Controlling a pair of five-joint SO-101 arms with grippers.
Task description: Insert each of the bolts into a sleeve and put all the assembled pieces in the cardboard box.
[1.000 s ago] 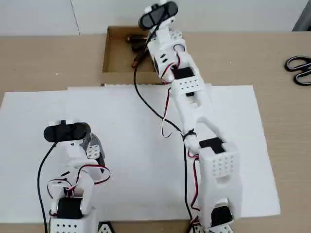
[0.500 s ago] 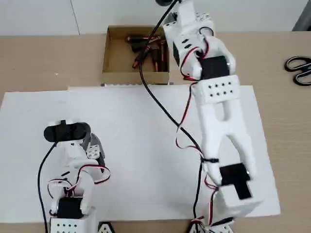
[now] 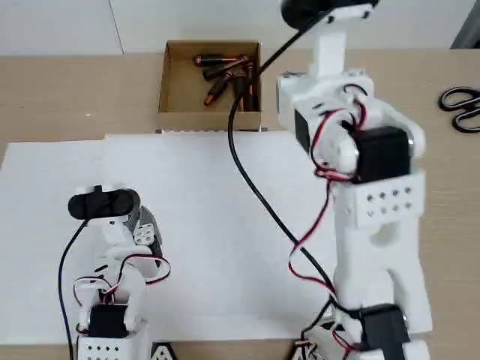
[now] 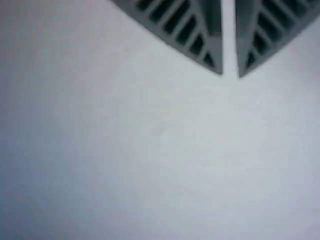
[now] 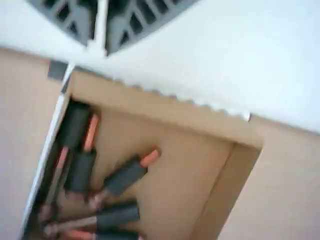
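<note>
right gripper (image 5: 102, 47), closed and empty, hangs high just beside the cardboard box (image 5: 165, 120), where assembled pieces (image 5: 122, 176) lie at mixed angles.

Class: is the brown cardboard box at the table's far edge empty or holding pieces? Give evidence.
Holding pieces: the brown cardboard box contains several dark-sleeved, orange-tipped bolts lying at mixed angles.

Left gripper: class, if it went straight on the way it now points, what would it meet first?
Probably the paper: the left gripper points down at it, with nothing visible between them.
</note>
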